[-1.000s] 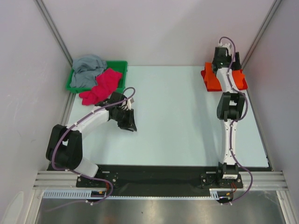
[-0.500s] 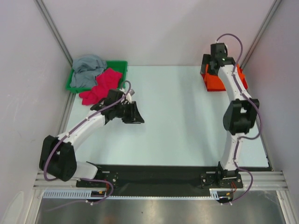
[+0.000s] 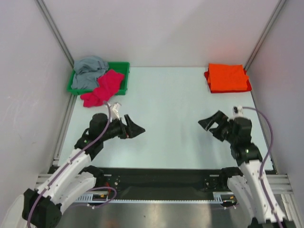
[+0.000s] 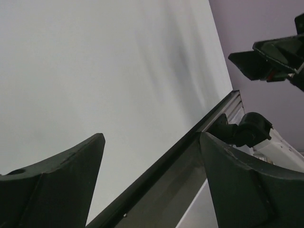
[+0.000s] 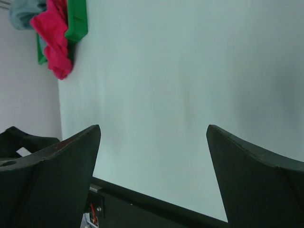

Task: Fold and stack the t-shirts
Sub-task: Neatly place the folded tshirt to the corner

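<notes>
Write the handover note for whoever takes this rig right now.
Left gripper: fingers open, empty, over the table's near left.
Right gripper: fingers open, empty, near right.
Done: orange t-shirt lies folded at the far right corner, a red edge under it.
To do: pink t-shirt hanging over the green tray's rim, grey t-shirt crumpled in it; fold and stack both.

The orange t-shirt (image 3: 228, 78), pink t-shirt (image 3: 103, 88) and grey t-shirt (image 3: 88, 71) are soft, matt cloth. The green tray (image 3: 124, 66) looks like smooth plastic. The table (image 3: 171, 118) is smooth and matt.
</notes>
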{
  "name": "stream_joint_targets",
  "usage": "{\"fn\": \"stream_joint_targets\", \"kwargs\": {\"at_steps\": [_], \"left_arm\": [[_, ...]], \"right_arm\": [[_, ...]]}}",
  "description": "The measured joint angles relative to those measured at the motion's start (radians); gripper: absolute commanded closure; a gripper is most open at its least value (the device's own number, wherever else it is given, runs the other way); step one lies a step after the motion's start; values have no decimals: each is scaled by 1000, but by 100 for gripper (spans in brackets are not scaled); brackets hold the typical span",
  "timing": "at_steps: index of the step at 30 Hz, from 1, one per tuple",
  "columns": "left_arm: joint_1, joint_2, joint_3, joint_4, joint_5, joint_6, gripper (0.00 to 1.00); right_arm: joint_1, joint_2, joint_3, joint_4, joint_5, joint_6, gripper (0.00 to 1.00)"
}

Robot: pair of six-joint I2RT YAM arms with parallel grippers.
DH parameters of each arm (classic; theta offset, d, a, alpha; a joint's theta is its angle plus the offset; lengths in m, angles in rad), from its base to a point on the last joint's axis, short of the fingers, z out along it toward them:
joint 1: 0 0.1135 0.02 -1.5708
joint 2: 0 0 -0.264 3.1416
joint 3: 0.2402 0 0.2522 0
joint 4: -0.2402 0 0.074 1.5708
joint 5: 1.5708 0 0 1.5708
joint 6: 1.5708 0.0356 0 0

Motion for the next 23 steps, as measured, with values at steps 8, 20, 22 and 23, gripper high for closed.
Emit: {"fn": "stream_joint_targets", "kwargs": {"at_steps": [8, 20, 22, 23], "left_arm": [[-2, -432, -367, 51, -52, -117, 0], [-4, -817, -507, 108, -23, -354, 0], [-4, -817, -507, 142, -16, -367, 0], [-4, -817, -507, 159, -15, -376, 0]], "right_arm": [[-2, -480, -328, -99, -108, 194, 0], [-2, -618, -429, -252, -200, 217, 0], [-2, -618, -438, -236, -207, 212, 0], [-2, -618, -441, -223, -211, 209, 0]]}}
